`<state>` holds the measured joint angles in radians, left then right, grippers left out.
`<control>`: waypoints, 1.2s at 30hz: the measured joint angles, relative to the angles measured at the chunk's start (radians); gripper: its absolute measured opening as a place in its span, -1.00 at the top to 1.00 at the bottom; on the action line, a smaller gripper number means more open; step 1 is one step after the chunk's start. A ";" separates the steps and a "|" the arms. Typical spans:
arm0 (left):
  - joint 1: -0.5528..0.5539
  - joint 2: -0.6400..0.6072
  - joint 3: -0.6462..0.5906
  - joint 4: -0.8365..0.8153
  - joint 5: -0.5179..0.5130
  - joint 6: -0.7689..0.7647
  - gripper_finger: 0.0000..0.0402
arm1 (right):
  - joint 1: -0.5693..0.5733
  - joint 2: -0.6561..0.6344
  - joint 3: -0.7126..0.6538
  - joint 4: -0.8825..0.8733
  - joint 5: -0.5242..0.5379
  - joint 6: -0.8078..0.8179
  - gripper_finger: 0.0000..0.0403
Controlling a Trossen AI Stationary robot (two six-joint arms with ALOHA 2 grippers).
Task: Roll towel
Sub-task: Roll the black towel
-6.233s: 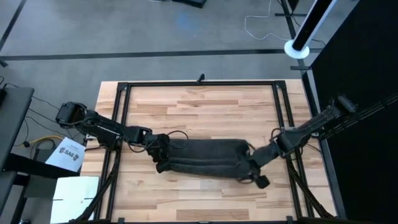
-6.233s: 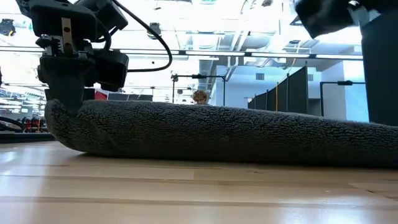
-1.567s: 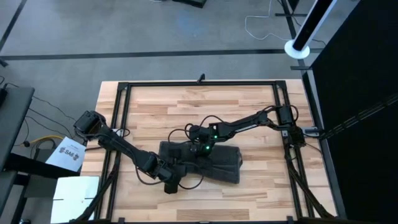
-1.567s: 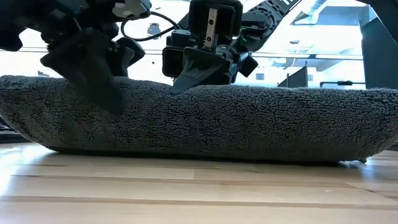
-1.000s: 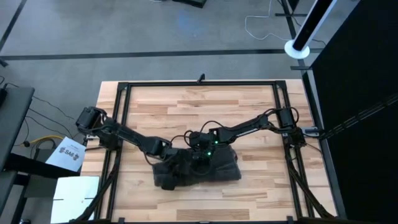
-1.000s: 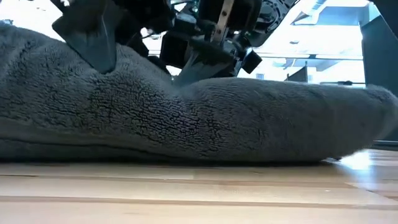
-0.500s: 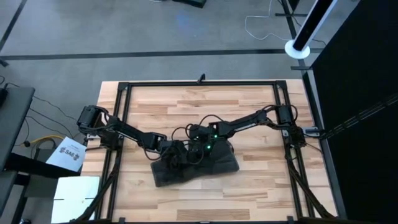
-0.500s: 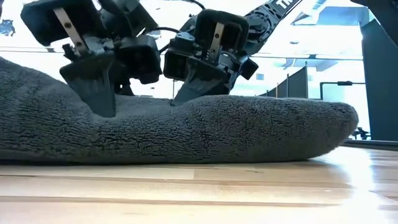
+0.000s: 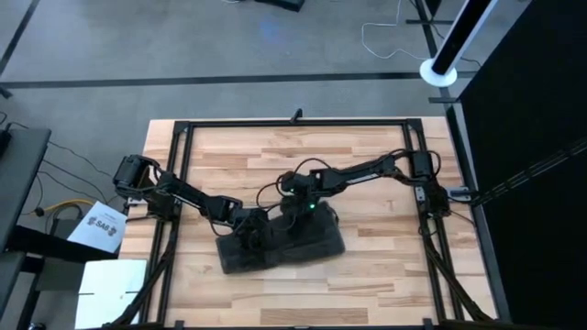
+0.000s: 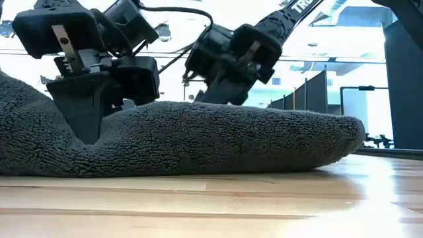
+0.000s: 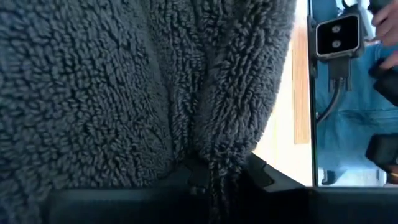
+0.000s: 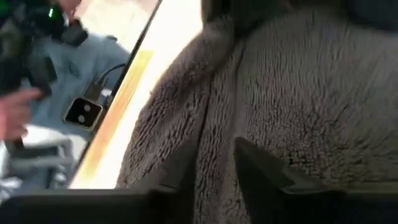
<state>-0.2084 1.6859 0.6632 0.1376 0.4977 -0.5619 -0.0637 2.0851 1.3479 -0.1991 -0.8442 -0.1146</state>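
One towel [image 9: 284,246], bunched, near the surface [image 9: 367,165] centre. Two tools: left tool [image 10: 84,125] pinches a fold of the towel at its left part; right tool [image 9: 295,213] above the towel's back edge, fingers apart.

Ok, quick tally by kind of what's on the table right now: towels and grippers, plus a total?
Towels: 1, the towel, dark grey, bunched mid-table.
Grippers: 2, the left gripper and the right gripper, both at the towel.
Total: 3.
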 joint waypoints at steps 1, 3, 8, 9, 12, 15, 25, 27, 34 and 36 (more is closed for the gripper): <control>-0.001 0.000 0.000 0.000 -0.007 -0.006 0.91 | -0.006 -0.013 0.000 -0.011 -0.005 -0.057 0.37; -0.001 0.000 0.001 0.003 -0.011 -0.023 0.91 | -0.015 -0.055 0.001 -0.083 -0.005 -0.170 0.27; -0.001 0.000 0.000 0.009 -0.035 -0.038 0.91 | -0.023 -0.198 0.002 -0.276 0.025 -0.388 0.17; -0.001 0.000 0.000 0.010 -0.036 -0.036 0.91 | -0.015 -0.225 0.003 -0.327 0.046 -0.420 0.17; 0.000 0.000 0.001 0.009 -0.044 -0.027 0.91 | 0.033 -0.281 0.003 -0.456 0.067 -0.495 0.17; 0.000 0.000 0.001 0.008 -0.046 -0.019 0.91 | 0.114 -0.302 0.002 -0.503 0.104 -0.521 0.17; -0.006 0.000 0.002 0.009 -0.031 -0.001 0.91 | 0.395 -0.281 -0.041 -0.219 0.738 -0.367 0.18; -0.006 0.000 0.002 0.010 -0.031 -0.003 0.91 | 0.418 -0.281 -0.066 -0.160 0.836 -0.249 0.20; 0.003 0.002 0.002 0.042 -0.037 0.000 0.91 | 0.490 -0.244 -0.071 -0.124 0.974 -0.011 0.15; 0.004 0.002 0.002 0.044 -0.036 -0.001 0.91 | 0.507 -0.232 -0.071 -0.112 0.992 0.026 0.07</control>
<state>-0.2047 1.6878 0.6647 0.1814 0.4614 -0.5628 0.4434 1.8535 1.2766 -0.3112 0.1482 -0.0886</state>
